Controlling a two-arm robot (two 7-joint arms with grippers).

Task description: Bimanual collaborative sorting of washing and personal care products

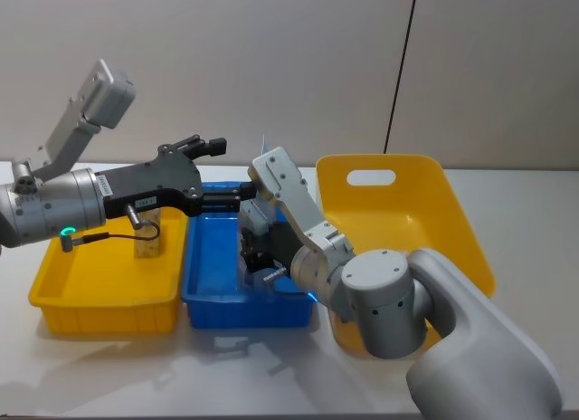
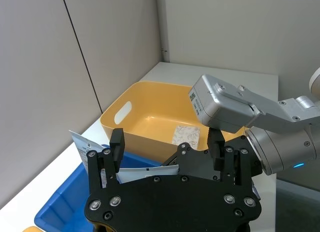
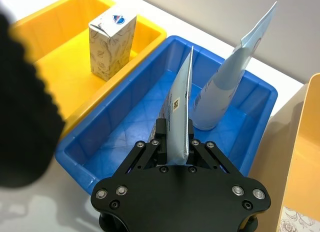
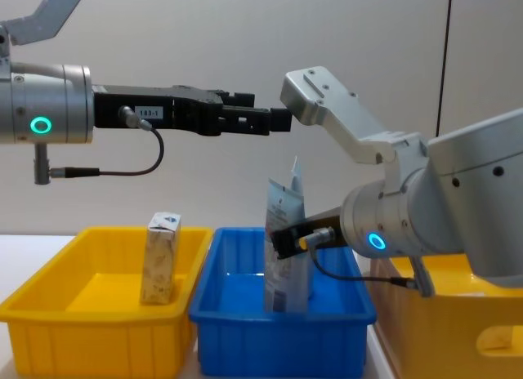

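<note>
Right now my right gripper (image 3: 174,148) is down in the blue bin (image 3: 125,134), fingers clamped on the middle of a white tube (image 3: 179,117) with printed labelling, which stands on edge with its flat crimped end pointing up. Just beside it in the same bin a blue-grey tube (image 3: 227,79) stands cap-down, leaning a little, its crimped tip high. In the chest view the two tubes (image 4: 286,240) overlap, rising above the blue bin's rim, with my right gripper (image 4: 282,240) reaching in from the right.

My left gripper (image 4: 274,120) hangs in the air well above the blue bin, fingers spread apart and holding nothing; the left wrist view shows both fingers (image 2: 116,144) wide open.

To my left, the small yellow bin (image 1: 99,275) touches the blue one, and the beige carton (image 4: 160,258) with a blue logo on top stands upright inside it. To my right sits the larger yellow bin (image 1: 398,212) with a handle slot. The marbled box (image 2: 186,135) lies flat on its floor, near one wall.
</note>
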